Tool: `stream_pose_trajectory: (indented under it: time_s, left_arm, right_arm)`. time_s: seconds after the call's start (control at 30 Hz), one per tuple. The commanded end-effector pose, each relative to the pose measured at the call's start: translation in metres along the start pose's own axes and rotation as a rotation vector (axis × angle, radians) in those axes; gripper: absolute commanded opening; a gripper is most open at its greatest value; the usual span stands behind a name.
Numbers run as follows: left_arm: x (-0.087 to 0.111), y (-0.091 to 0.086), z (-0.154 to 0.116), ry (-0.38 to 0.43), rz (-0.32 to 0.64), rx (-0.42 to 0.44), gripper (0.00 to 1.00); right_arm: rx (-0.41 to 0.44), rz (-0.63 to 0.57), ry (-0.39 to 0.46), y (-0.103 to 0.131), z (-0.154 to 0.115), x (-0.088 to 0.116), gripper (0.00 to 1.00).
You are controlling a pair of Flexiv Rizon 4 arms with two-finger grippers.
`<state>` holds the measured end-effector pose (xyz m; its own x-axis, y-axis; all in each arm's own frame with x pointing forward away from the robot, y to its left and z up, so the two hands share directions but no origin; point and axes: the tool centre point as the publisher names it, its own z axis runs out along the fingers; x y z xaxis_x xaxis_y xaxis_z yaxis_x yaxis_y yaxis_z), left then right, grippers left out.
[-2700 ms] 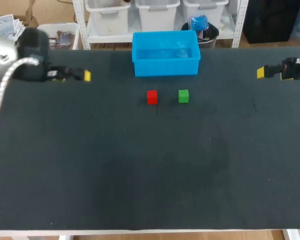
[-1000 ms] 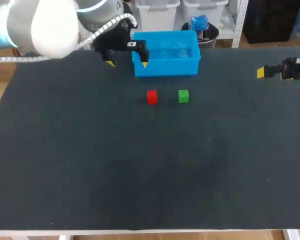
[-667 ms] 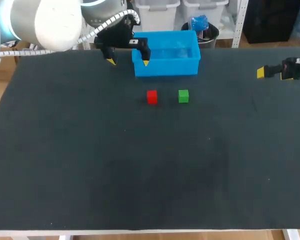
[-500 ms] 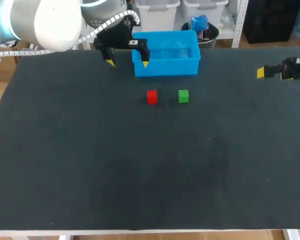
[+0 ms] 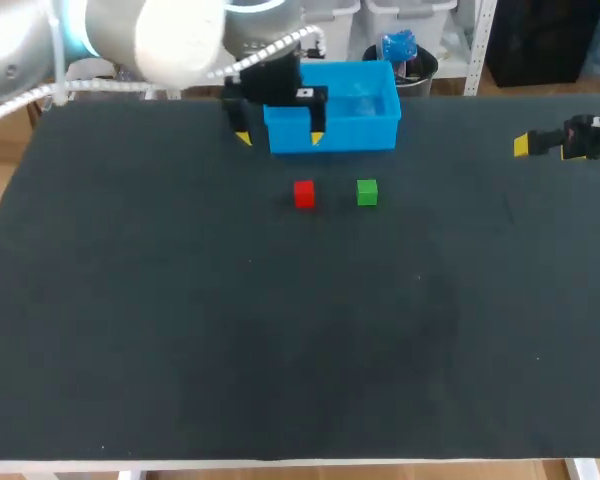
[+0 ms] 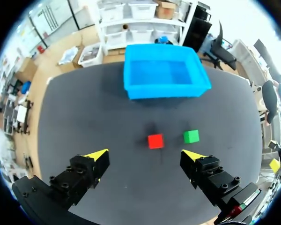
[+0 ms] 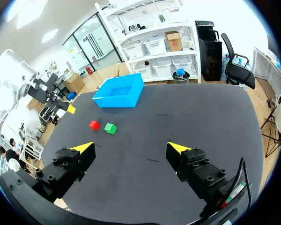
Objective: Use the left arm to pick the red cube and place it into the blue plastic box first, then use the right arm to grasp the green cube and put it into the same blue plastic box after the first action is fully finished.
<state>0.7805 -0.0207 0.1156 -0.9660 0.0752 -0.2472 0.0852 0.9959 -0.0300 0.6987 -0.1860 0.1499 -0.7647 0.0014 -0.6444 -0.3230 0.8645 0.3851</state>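
Observation:
The red cube [image 5: 304, 194] and the green cube [image 5: 367, 192] sit side by side on the black table, just in front of the blue plastic box [image 5: 331, 105]. My left gripper [image 5: 279, 138] hangs open above the box's front left corner, nothing between its fingers. In the left wrist view the red cube [image 6: 155, 140] and green cube [image 6: 191, 136] lie ahead of the open left gripper [image 6: 147, 153], with the blue box [image 6: 165, 77] beyond. My right gripper [image 5: 521, 146] rests open at the table's far right. Its wrist view shows the right gripper [image 7: 130, 147], red cube [image 7: 94, 125], green cube [image 7: 110, 128] and blue box [image 7: 121, 91] far ahead.
The black table [image 5: 300, 330] stretches wide in front of the cubes. Nothing else lies on it.
My left arm has swung in from the left edge to the box and has just shifted right and slightly nearer the cubes. The right arm and both cubes are unmoved.

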Motion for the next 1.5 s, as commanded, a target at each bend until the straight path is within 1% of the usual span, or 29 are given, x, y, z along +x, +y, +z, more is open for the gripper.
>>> stream_pose_trajectory:
  time_s: [0.03, 0.2, 0.5, 0.63, 1.0, 1.23, 1.5]
  left_arm:
    - [-0.010, -0.013, 0.014, 0.031, -0.010, -0.015, 1.00]
    - [-0.013, -0.021, 0.019, 0.025, 0.004, -0.010, 1.00]
    - [-0.017, -0.015, 0.027, 0.040, 0.001, -0.020, 1.00]
    - [-0.015, -0.013, 0.039, 0.050, -0.007, -0.015, 1.00]
    - [-0.010, -0.024, 0.071, 0.060, -0.007, 0.002, 1.00]
    - [-0.006, -0.027, 0.087, 0.075, -0.018, 0.001, 1.00]
    - [-0.001, -0.027, 0.102, 0.087, -0.045, 0.002, 1.00]
  right_arm:
    - [0.003, 0.000, 0.001, 0.000, 0.000, 0.000, 1.00]
    - [0.003, 0.000, 0.001, 0.000, 0.000, 0.000, 1.00]
    - [0.003, 0.000, 0.001, 0.000, 0.000, 0.000, 1.00]
    - [0.003, 0.000, 0.001, 0.000, 0.000, 0.000, 1.00]
    - [0.003, 0.000, 0.001, 0.000, 0.000, 0.000, 1.00]
    - [0.003, 0.000, 0.001, 0.000, 0.000, 0.000, 1.00]
    - [0.003, 0.000, 0.001, 0.000, 0.000, 0.000, 1.00]
